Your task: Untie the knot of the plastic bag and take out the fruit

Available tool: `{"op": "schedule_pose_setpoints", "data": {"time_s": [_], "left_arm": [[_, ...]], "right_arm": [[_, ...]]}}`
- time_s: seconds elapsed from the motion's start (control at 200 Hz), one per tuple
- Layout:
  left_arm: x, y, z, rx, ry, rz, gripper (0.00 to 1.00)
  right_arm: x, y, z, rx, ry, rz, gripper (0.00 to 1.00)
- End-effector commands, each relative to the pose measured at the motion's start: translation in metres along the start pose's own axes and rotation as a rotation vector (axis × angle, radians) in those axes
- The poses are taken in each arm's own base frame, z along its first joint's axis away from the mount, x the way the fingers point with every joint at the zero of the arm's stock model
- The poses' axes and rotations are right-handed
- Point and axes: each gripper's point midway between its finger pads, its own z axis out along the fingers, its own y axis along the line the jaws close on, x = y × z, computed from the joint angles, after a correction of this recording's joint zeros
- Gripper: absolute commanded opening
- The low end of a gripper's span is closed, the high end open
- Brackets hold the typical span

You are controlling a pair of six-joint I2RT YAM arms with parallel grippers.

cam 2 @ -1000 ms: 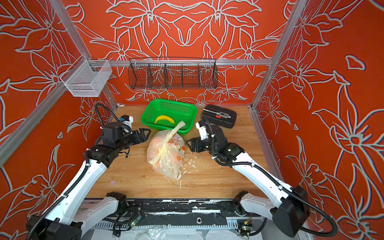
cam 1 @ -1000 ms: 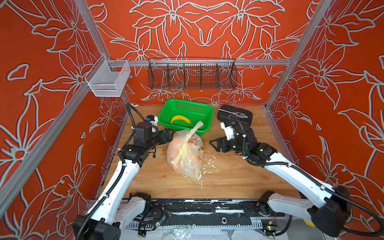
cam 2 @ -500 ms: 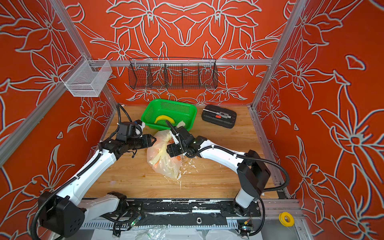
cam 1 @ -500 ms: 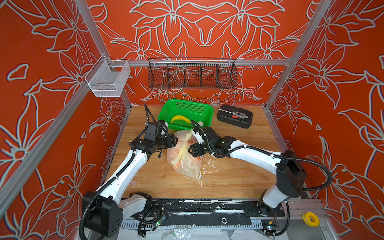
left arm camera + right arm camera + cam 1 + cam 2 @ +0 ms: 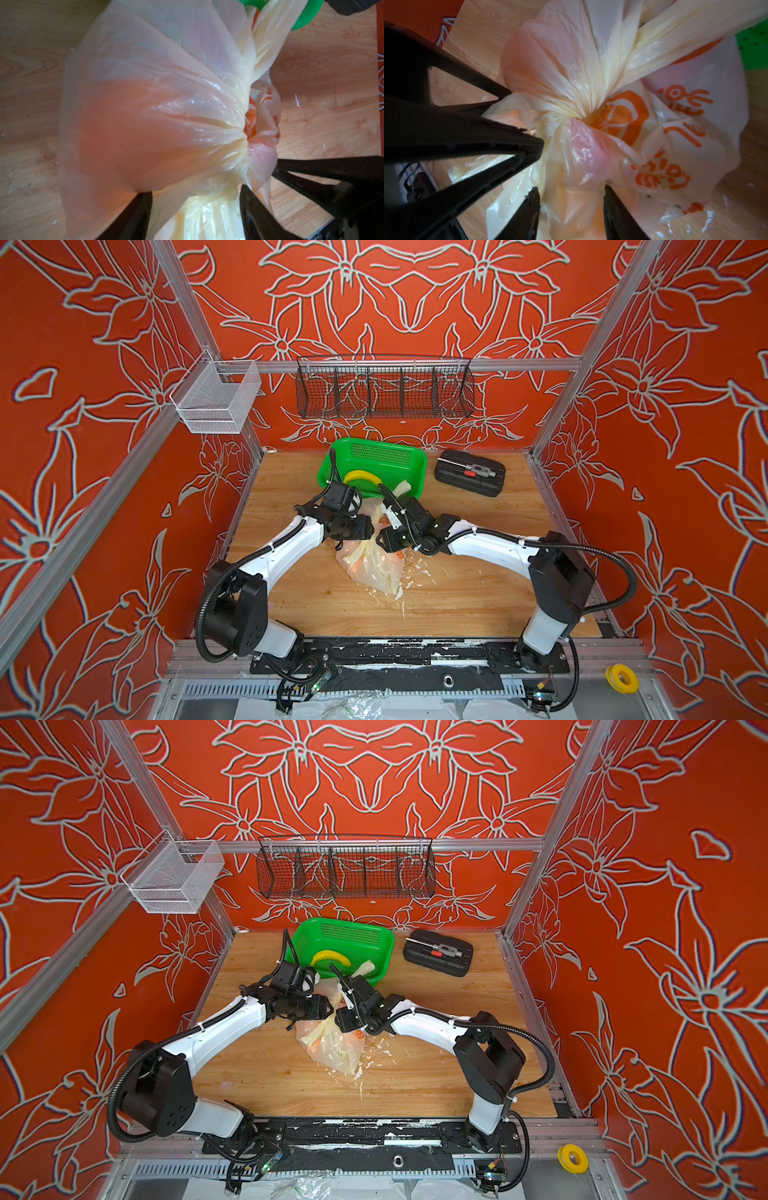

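Resting in the middle of the counter (image 5: 457,597), just in front of the green basket (image 5: 382,452), the plastic bag (image 5: 374,568) is sitting with its neck tied, and the fruit (image 5: 116,133) is showing only as an orange and pink glow through the film. The knot (image 5: 577,116) is lying between the two pincers, and its long tail (image 5: 401,489) is reaching toward the basket. The left pincer (image 5: 195,190) is standing about half open with a bulge of bag between its fingers, and the right pincer (image 5: 571,188) is doing the same from the opposite side. Whether either one is already pinching the film, I cannot tell. The main risk, I am thinking, is that both are taking the loose wall of the bag and not the tied strips, so a pull apart would be tightening the knot or tearing the thin film. The white scraps (image 5: 411,572) lying on the counter are suggesting that such plastic is tearing easily. A torn bag could be letting round fruit roll away. The two pincers are also working very near each other, so a small error could be bringing them into collision.
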Motion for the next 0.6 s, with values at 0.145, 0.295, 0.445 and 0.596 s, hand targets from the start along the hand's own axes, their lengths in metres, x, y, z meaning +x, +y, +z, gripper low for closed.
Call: {"op": "schedule_pose_setpoints", "data": {"time_s": [0.145,0.295,0.445,0.596], "left_arm": [[0.002,-0.003,0.002,-0.007,0.0,0.015,0.37],[0.0,0.003,-0.001,-0.04,-0.018,0.009,0.12],[-0.001,0.014,-0.004,-0.104,-0.04,-0.013,0.0],[-0.004,0.018,-0.01,-0.128,-0.069,-0.02,0.0]], "right_arm": [[0.013,-0.005,0.01,-0.003,0.012,0.041,0.33],[0.016,-0.007,0.007,-0.001,0.002,0.034,0.13],[0.017,-0.011,0.0,0.011,-0.02,0.027,0.03],[0.019,-0.019,-0.009,0.042,-0.045,0.023,0.0]]}}
